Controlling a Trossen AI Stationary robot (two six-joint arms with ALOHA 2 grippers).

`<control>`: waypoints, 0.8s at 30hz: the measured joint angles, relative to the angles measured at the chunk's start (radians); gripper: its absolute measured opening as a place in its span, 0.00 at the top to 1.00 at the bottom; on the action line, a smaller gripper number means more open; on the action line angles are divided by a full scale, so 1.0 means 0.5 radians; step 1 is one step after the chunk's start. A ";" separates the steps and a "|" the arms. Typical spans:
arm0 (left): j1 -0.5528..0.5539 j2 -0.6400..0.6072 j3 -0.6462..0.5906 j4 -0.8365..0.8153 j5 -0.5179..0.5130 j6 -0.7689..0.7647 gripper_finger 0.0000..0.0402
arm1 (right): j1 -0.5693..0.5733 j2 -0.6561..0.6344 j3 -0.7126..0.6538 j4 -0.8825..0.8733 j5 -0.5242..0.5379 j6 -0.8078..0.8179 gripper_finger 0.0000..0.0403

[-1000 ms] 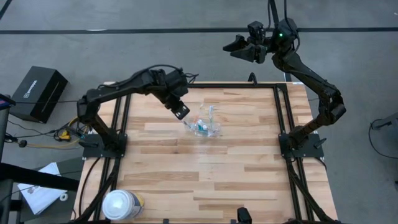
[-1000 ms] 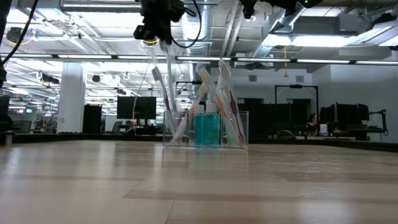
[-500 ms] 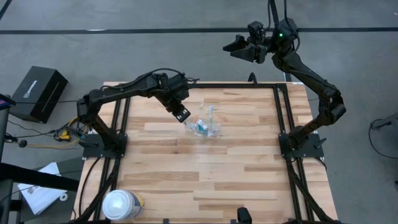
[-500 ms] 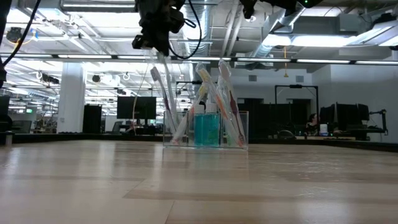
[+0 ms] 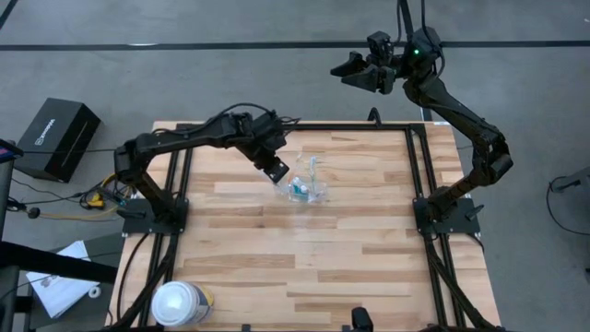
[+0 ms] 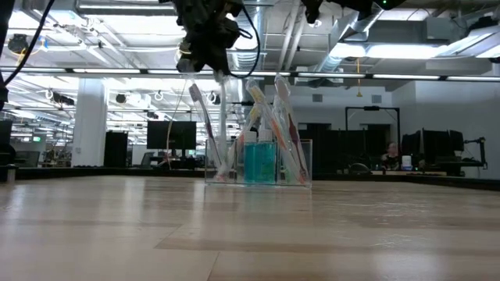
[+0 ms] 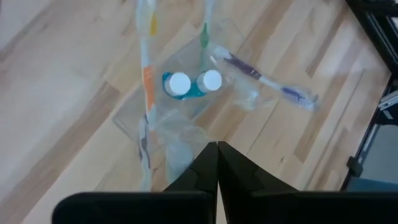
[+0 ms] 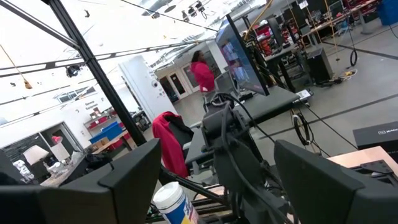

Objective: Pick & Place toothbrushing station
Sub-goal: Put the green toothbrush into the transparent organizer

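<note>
A small clear plastic cup (image 5: 306, 190) stands on the wooden table, a little beyond its middle. It holds two teal tubes with white tops (image 7: 179, 84) and several slim toothbrushes that lean on its rim: orange-marked (image 7: 147, 81), green (image 7: 203, 32) and purple (image 7: 268, 82). My left gripper (image 5: 277, 171) hovers above the cup's left side, shut on a clear toothbrush (image 6: 222, 117). My right gripper (image 5: 356, 70) is open and empty, raised beyond the table's far edge. My left gripper pinches the clear toothbrush's upper end (image 6: 218, 76) between its two fingers, coming from above and pointing down. The brush hangs nearly upright below the fingers, and its lower end (image 6: 226, 165) is inside the cup. The fingers themselves hide the exact spot of contact.
A big white canister (image 5: 182, 302) stands near the table's near left corner. Black frame rails (image 5: 415, 166) run along the table's left and right sides. A black box (image 5: 57, 138) lies on the floor to the left of the table.
My left gripper has gone toward the table's right edge, closer over the cup, and a little down. It has stayed shut. The clear toothbrush it holds now stands more upright, with its lower end still in the cup.
</note>
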 joint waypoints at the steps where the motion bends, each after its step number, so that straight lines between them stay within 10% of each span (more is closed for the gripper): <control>1: 0.000 0.000 -0.021 0.008 0.015 -0.002 1.00 | 0.000 0.000 0.000 0.000 0.000 0.000 0.25; 24: -0.022 0.000 -0.449 0.502 0.162 -0.209 1.00 | -0.001 0.000 0.000 -0.001 -0.002 0.000 0.25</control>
